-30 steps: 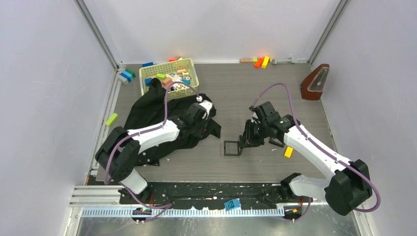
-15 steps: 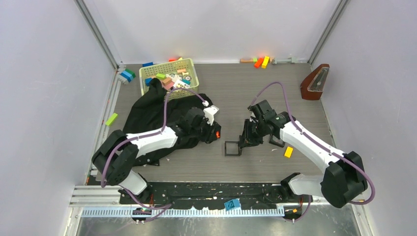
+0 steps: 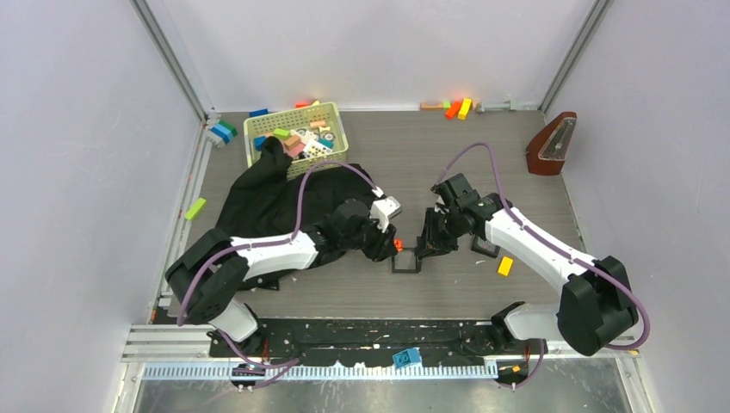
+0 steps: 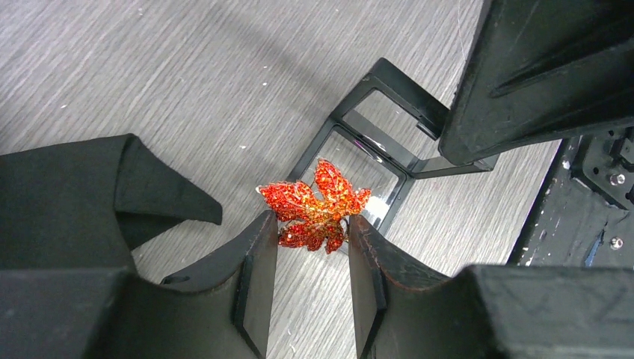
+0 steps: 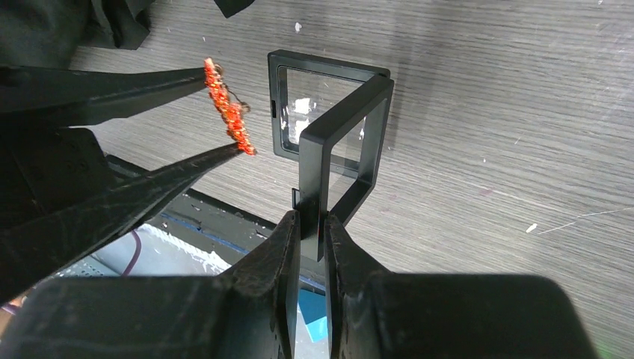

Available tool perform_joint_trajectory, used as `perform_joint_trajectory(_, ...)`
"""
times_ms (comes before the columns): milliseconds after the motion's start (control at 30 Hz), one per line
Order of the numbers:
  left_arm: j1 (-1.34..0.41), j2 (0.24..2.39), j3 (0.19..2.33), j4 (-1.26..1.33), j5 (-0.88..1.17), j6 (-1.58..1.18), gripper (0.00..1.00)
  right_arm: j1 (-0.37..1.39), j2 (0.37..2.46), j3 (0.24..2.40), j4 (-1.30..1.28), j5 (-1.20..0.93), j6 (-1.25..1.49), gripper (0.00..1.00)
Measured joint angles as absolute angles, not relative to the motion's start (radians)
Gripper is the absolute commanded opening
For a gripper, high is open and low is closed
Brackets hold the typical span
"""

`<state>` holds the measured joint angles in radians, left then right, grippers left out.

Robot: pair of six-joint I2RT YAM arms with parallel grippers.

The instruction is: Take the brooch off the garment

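**A:** From above, where is the brooch?

**B:** The brooch (image 3: pixel 398 244) is an orange-red speck at the tip of the left hand (image 3: pixel 392 243). It sits just left of the black frame (image 3: pixel 406 260) on the bench (image 3: pixel 482 163). The garment (image 3: pixel 267 194) lies heaped further left, its far end against the basket (image 3: pixel 297 133). The right hand (image 3: pixel 430 243) is at the frame's right side.

**A:** And the left wrist view?

**B:** The left hand is pinched narrow on the brooch's lower lobes. The leaf is clear of the garment, whose black corner lies to the left on the bench. In this view the brooch overlaps the frame's flat pane.

**A:** And the right wrist view?

**B:** The right hand is clamped on the frame's raised half, which stands upright while the other half lies flat. The brooch shows edge-on, pinched in the left hand, left of the frame.
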<state>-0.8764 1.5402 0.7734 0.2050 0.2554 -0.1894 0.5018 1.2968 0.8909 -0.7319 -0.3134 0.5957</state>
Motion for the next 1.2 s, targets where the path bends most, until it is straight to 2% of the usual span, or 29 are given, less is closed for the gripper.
perform_joint_trajectory(333, -0.932, 1.618, 0.774, 0.229, 0.254, -0.155, 0.2, 0.502, 1.302, 0.892, -0.726, -0.302, 0.595, 0.02)
perform_joint_trajectory(733, -0.97, 1.649, 0.774, 0.291, 0.253, -0.095, 0.26, 0.502, 1.302, 0.892, -0.715, -0.315, 0.595, 0.02)
perform_joint_trajectory(1000, -0.973, 1.684, 0.784, 0.297, 0.217, -0.087, 0.34, 0.502, 1.302, 0.892, -0.703, -0.326, 0.595, 0.02)
perform_joint_trajectory(1200, -0.975, 1.684, 0.785, 0.297, 0.2, -0.077, 0.54, 0.502, 1.302, 0.892, -0.702, -0.327, 0.595, 0.03)
